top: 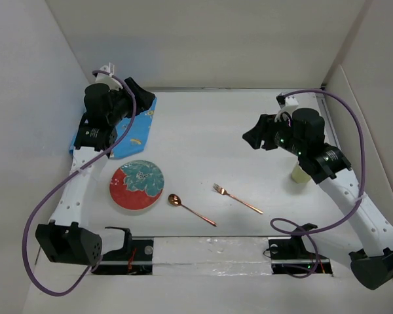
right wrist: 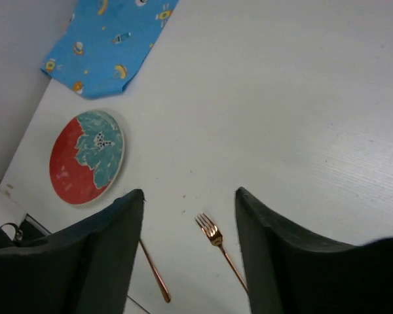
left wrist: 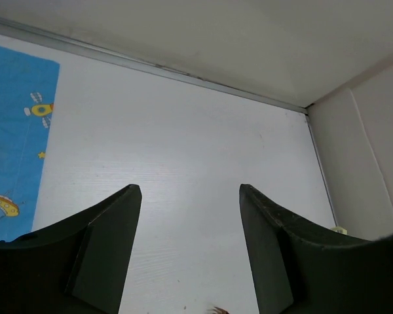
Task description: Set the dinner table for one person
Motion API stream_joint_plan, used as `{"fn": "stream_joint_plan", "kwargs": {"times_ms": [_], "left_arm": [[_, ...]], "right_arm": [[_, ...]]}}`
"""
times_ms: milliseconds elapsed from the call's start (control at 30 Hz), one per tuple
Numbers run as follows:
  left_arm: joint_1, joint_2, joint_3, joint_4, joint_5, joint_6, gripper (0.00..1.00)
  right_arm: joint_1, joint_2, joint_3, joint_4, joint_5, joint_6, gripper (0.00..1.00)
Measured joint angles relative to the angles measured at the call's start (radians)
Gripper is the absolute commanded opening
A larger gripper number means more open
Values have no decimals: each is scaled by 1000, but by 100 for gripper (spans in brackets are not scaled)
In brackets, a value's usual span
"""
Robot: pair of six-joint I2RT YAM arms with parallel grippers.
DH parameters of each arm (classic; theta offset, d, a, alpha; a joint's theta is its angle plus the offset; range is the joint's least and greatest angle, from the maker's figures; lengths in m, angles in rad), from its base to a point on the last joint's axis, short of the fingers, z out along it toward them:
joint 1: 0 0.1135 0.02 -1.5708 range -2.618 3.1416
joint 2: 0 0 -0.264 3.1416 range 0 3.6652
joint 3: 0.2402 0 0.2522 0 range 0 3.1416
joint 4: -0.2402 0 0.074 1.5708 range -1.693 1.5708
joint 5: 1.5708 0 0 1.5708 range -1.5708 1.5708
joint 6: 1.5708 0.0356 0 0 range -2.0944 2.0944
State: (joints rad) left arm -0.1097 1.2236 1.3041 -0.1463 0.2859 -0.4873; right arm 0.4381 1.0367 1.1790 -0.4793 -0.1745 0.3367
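The white dinner table (top: 203, 124) carries a red and teal plate (top: 137, 185) at the front left. A copper spoon (top: 191, 209) and a copper fork (top: 237, 198) lie to its right. My left gripper (top: 139, 97) is open and empty, raised above the right edge of the blue cartoon-print mat (top: 132, 134). In the left wrist view the gripper (left wrist: 190, 190) faces bare tabletop (left wrist: 183, 124). My right gripper (top: 254, 139) is open and empty, held above the table's right middle. In the right wrist view it (right wrist: 190, 193) looks down on the fork (right wrist: 216, 239), the spoon handle (right wrist: 155, 278) and the plate (right wrist: 86, 157).
A pale yellow cup (top: 300, 173) stands at the right, partly hidden under my right arm. White walls enclose the table on the left, back and right. The mat also shows in the left wrist view (left wrist: 13, 131) and in the right wrist view (right wrist: 108, 39).
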Motion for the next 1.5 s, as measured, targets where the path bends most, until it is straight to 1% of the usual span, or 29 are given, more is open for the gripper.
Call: {"fn": "stream_joint_plan", "kwargs": {"times_ms": [33,67,100,133,167,233,267,300,400,467,500,533,567,600,633,667,767,833,1000,1200,1267,1300,1400,1433,1500], "left_arm": [[0,2,-5,-5,-11,-1,58],[0,3,-9,-13,-25,-4,51],[0,5,-13,-20,-38,-5,51],[0,7,-14,-27,-56,-8,46],[0,11,-13,-34,-80,-6,26],[0,37,9,-58,-133,0,4],[0,87,51,-71,-180,24,0],[0,87,51,-71,-180,24,0],[0,193,141,-122,-259,58,0],[0,281,204,-139,-305,87,24],[0,325,237,-159,-328,97,30],[-1,369,263,-173,-351,106,41],[-1,413,288,-192,-373,116,45],[-2,455,312,-212,-391,123,46],[-2,497,330,-226,-407,128,51],[-2,539,346,-244,-422,135,51],[-7,657,382,-295,-454,144,53],[-8,727,393,-320,-465,149,54],[-14,872,427,-379,-478,165,53],[-29,956,451,-397,-488,191,52],[-33,975,459,-395,-489,195,49],[-34,986,464,-396,-490,198,47],[-37,1014,491,-392,-491,200,34],[-38,1022,500,-388,-492,203,26],[-39,1034,512,-377,-494,203,17]], "right_arm": [[-7,1,-6,-3,-11,1,31],[-12,2,-9,-1,-21,-2,1],[-19,2,-10,0,-35,5,1],[-24,1,-12,6,-44,5,0],[-28,0,-16,16,-55,10,0],[-33,-3,-30,35,-70,18,0],[-33,-4,-37,39,-75,19,0],[-33,-4,-47,42,-80,19,0],[-33,-4,-63,46,-84,23,0],[-33,-2,-64,46,-84,26,0],[-33,-2,-64,46,-84,26,0],[-34,-2,-64,46,-83,26,0],[-38,-2,-64,46,-84,26,0],[-39,-2,-64,46,-82,26,5],[-39,-1,-65,47,-79,27,11],[-40,-1,-66,47,-76,29,26],[-47,6,-66,51,-72,33,52],[-51,18,-66,58,-71,32,54],[-51,52,-66,69,-70,29,55],[-52,78,-66,72,-70,25,54],[-52,93,-65,74,-70,24,54],[-52,101,-65,76,-70,24,54],[-52,122,-65,77,-70,23,54],[-52,127,-65,77,-69,23,54],[-55,134,-63,76,-68,22,54]]}}
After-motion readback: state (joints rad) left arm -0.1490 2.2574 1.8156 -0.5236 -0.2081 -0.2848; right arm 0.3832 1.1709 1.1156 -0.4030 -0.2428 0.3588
